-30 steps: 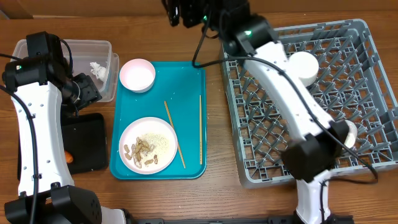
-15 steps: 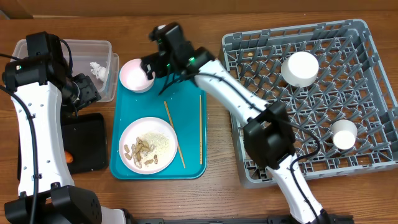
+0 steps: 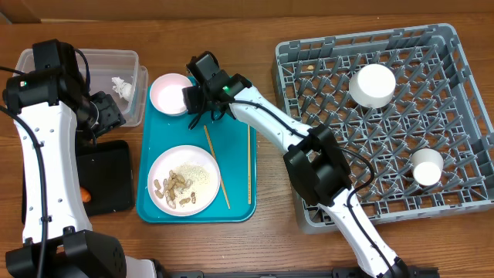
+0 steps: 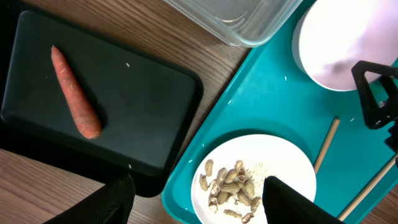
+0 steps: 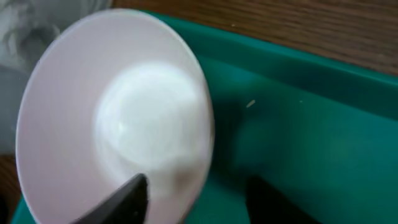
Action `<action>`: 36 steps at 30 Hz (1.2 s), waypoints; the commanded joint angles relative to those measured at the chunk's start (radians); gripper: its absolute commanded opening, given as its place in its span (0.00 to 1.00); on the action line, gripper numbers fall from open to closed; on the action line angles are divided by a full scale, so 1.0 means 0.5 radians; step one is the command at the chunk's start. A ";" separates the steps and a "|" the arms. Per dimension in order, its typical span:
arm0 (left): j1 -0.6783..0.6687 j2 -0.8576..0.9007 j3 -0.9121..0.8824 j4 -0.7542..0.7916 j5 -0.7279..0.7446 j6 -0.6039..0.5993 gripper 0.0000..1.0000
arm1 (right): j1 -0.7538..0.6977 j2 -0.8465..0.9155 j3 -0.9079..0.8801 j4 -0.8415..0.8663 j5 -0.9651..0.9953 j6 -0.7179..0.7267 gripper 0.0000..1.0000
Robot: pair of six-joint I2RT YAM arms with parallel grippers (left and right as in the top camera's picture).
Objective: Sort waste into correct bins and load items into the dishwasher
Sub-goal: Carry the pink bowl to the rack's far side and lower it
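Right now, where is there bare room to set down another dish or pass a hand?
Free: the middle of the dish rack, between its two bowls; the black tray right of the carrot. Crowded: the teal tray, holding plate, chopsticks and small bowl, with the right gripper straddling that bowl's rim.

Orange carrot (image 4: 74, 93) lying on the flat black rectangular tray (image 4: 143, 118) at ten o'clock; round white plate (image 4: 283, 155) of peanut shells (image 4: 230, 183) at six, framed by the wide-spread left hand (image 4: 198, 186).

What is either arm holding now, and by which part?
Nothing yet. The right fingers straddle the small white bowl at its rim, outer one clear of it; the left fingers are empty.
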 commanded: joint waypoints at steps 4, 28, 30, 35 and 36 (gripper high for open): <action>0.008 -0.010 0.020 -0.005 -0.025 0.018 0.68 | -0.011 0.012 0.025 -0.009 0.026 0.018 0.22; 0.008 -0.010 0.020 0.041 -0.024 0.023 0.69 | -0.675 -1.152 0.025 -1.364 1.670 -0.178 0.04; 0.008 -0.010 0.020 0.046 -0.021 0.023 0.68 | -0.768 -1.144 0.013 -1.488 1.937 -0.080 0.04; 0.008 -0.010 0.020 0.047 -0.017 0.023 0.69 | -0.964 -1.126 -0.211 -1.672 2.508 0.461 0.04; 0.008 -0.010 0.020 0.047 -0.016 0.022 0.69 | -0.986 -1.126 -0.285 -1.713 2.582 0.594 0.04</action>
